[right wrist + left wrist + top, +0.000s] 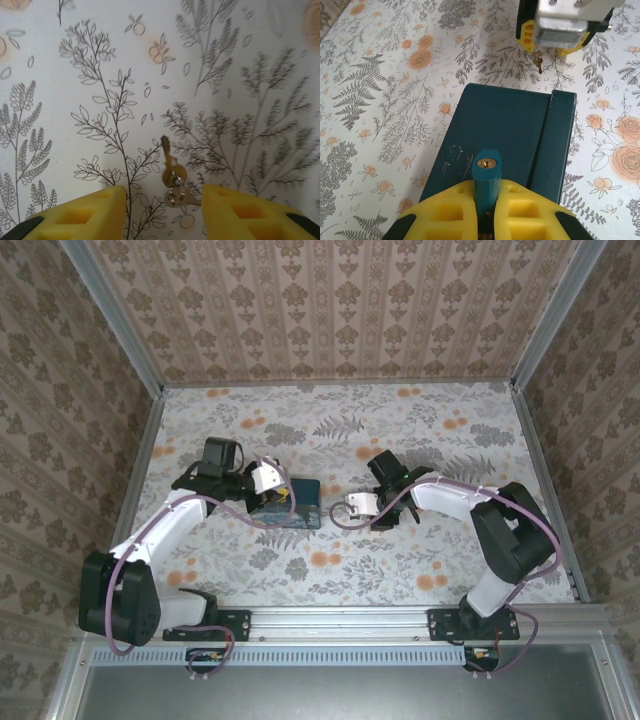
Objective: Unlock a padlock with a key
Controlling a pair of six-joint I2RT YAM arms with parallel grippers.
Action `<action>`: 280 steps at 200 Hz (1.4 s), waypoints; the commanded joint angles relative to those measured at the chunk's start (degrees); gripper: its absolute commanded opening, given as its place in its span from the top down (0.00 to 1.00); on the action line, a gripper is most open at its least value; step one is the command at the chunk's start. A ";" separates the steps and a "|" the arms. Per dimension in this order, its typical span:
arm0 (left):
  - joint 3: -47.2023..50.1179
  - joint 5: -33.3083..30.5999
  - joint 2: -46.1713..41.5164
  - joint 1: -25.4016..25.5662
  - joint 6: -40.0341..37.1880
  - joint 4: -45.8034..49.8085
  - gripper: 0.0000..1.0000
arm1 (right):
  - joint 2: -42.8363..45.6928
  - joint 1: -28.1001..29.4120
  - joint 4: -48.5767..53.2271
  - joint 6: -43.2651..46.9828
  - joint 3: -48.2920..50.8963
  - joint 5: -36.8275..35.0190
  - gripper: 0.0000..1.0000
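One padlock, two keys, one dark blue box and two grippers are counted on the floral-patterned table.

The padlock is pinched by the left gripper. Its teal body is pressed between the two yellow fingers, and its brass keyhole end is turned up out of the grip. The shackle is hidden between the fingers. The padlock is held over the near edge of the box, and from the left wrist view it cannot be told whether the two touch.

The fingers of the right gripper are spread partly apart. One key is seen in the gap between them, against the tablecloth, and is touched by neither finger. Its blade is pointed away from the gripper, and a small ring is threaded through its head. A second, pale key is also seen at the ring.

In the left wrist view, the right gripper is seen just beyond the far edge of the box, with the keys below its fingertips. The keys and the padlock are apart, with the top of the box between them.
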State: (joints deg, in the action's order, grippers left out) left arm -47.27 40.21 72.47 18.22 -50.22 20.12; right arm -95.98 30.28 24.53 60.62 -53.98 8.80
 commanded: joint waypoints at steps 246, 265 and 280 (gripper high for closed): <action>1.08 -0.38 -1.45 -0.63 -0.93 -1.43 1.00 | 0.05 -1.22 7.35 -10.37 -3.87 10.26 0.94; 1.12 -0.17 -1.43 -0.64 -1.10 -1.57 1.00 | 3.74 -2.66 7.46 -14.49 -3.29 16.27 0.96; 1.25 0.18 -1.62 -0.64 -1.45 -1.91 1.00 | 6.69 -4.88 8.79 -17.83 -3.20 23.78 0.99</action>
State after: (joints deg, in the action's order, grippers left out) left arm -46.78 39.35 72.07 18.22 -50.24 19.46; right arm -94.72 28.16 30.59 50.00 -57.69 19.09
